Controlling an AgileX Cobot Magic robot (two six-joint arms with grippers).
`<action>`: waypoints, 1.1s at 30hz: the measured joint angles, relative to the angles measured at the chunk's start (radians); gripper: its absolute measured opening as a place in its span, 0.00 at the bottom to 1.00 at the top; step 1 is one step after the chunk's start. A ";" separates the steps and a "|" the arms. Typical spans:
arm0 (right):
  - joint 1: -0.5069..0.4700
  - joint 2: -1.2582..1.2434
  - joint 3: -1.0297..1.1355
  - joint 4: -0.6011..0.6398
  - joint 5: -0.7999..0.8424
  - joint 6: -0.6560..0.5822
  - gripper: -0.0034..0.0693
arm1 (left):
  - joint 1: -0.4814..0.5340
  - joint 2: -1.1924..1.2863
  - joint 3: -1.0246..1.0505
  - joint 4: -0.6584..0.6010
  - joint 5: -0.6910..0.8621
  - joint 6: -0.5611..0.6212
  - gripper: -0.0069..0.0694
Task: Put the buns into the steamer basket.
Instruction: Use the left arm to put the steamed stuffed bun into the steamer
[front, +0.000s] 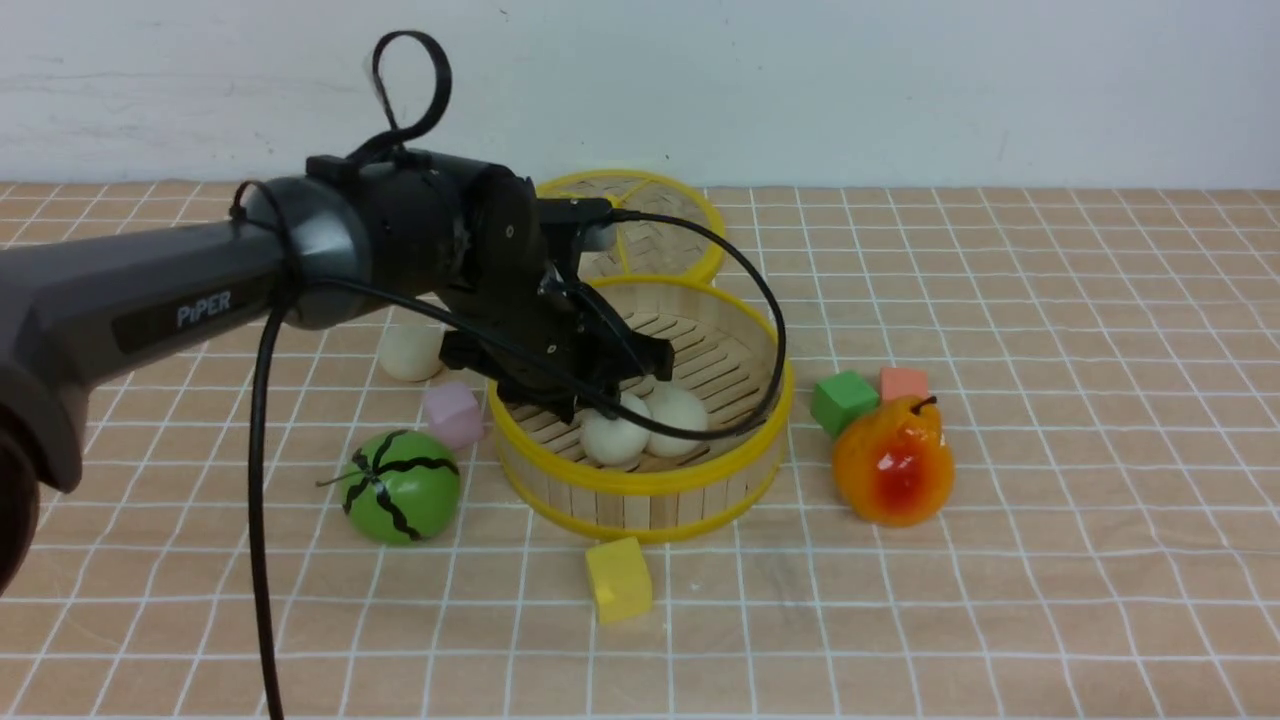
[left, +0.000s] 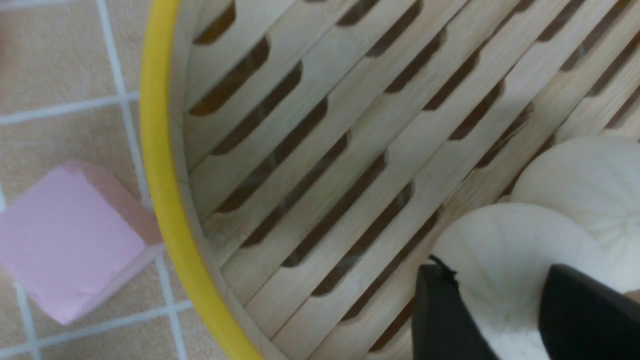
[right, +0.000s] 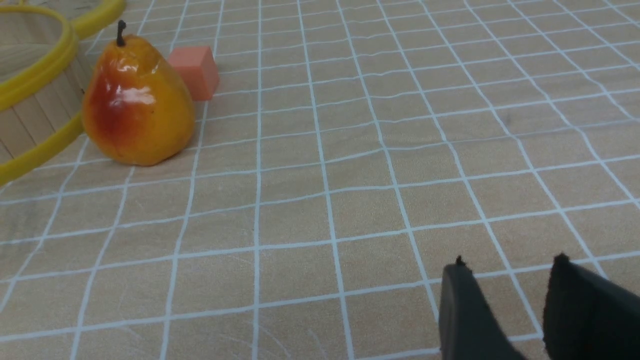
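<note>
The left gripper (left: 500, 280) is positioned inside the steamer basket (front: 640, 480), its fingers parted at one bun (left: 520, 250); whether they grip it cannot be determined. A second bun (front: 679, 421) lies in the basket just beside that one. The third bun (front: 410, 350) sits outside the basket, to the left of the gripper.

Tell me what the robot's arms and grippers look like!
The left arm is dark grey and black, with rounded, chunky joints and "PiPER" in pale letters. A black cable curls up in a loop on top, and more black cable swoops around it. The left gripper has dark fingers. The right gripper has two dark fingers too. The rest of the right arm isn't shown.
</note>
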 joint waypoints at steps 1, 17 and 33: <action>0.000 0.000 0.000 0.000 0.000 0.000 0.38 | 0.000 -0.001 -0.004 0.000 0.000 0.000 0.48; 0.000 0.000 0.000 0.000 0.000 0.000 0.38 | 0.000 -0.009 -0.053 0.028 0.075 0.003 0.42; 0.000 0.000 0.000 0.000 0.000 0.000 0.38 | 0.000 0.056 -0.056 -0.022 0.093 0.003 0.41</action>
